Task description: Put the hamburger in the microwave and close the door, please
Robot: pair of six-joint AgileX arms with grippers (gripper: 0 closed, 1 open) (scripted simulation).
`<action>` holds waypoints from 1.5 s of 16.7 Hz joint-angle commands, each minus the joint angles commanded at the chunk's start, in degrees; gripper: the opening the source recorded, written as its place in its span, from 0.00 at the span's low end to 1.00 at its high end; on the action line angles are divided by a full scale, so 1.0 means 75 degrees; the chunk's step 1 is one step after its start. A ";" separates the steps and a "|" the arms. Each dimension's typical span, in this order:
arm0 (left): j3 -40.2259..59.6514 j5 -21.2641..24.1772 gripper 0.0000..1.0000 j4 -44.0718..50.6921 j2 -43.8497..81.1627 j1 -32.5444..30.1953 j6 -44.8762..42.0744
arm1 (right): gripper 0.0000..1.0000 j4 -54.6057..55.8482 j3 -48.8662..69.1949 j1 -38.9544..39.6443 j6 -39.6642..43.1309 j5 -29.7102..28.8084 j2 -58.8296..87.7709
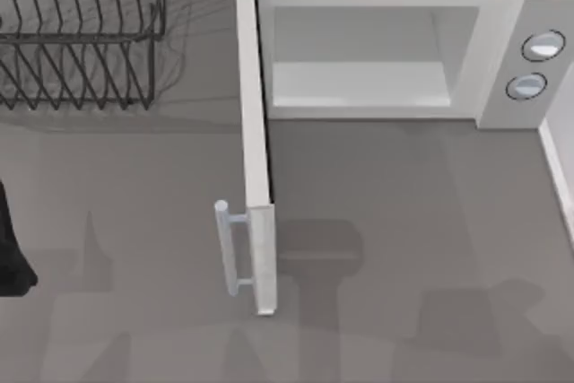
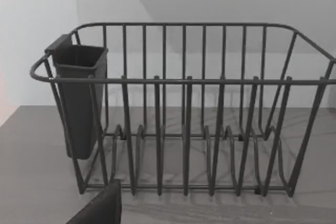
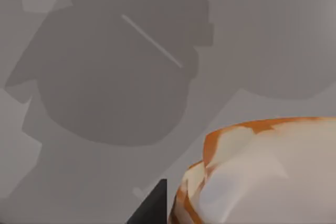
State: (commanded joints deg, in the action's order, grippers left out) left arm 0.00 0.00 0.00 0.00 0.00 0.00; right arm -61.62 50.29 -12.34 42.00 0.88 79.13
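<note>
The step in hand looks like carrying the hamburger (image 3: pixel 262 174) across to the microwave (image 1: pixel 386 51), and doing it well means keeping the bun level, approaching the opening from the front on the side away from the door (image 1: pixel 256 150), and lowering it onto the pale floor of the cavity well inside the sill so the panel can swing shut without catching it. The door stands fully open, pointing straight out from the left edge of the opening toward the near side of the table (image 1: pixel 404 221), with its bar handle (image 1: pixel 229 248) on the outer face near the free end, so the path into the cavity is unobstructed. The hamburger sits right up against the right wrist camera, raised above the grey table: a rounded tan-orange bun with large pale patches, glossy and smooth, far smaller than the cavity. A dark finger tip (image 3: pixel 152 205) of the right arm lies just beside it, which suggests the bun is carried, but I cannot tell how wide the pincer stands or whether it truly clamps the bun. The left arm (image 1: pixel 13 239) is parked at the table's left edge, facing a dark wire dish rack (image 2: pixel 184 119) with a cup holder (image 2: pixel 79 98); I cannot tell its pincer's state either. The 2 knobs (image 1: pixel 534 65) sit on the right panel.
</note>
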 joint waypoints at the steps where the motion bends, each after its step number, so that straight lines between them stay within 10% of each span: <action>1: 0.0000 0.0000 1.00 0.0000 0.0000 0.0000 0.0000 | 0.00 -0.0246 0.0180 -0.0003 -0.0005 -0.0001 -0.0134; 12: 0.0000 0.0000 1.00 0.0000 0.0000 0.0000 0.0000 | 0.00 0.0328 0.0702 0.0645 -0.0537 -0.0252 0.0181; 25: 0.0000 0.0000 1.00 0.0000 0.0000 0.0000 0.0000 | 0.00 0.9068 0.1825 0.5100 -0.5296 -0.2770 0.4841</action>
State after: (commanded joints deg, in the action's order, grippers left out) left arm 0.00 0.00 0.00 0.00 0.00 0.00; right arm 6.39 63.97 25.91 2.28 -19.90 115.44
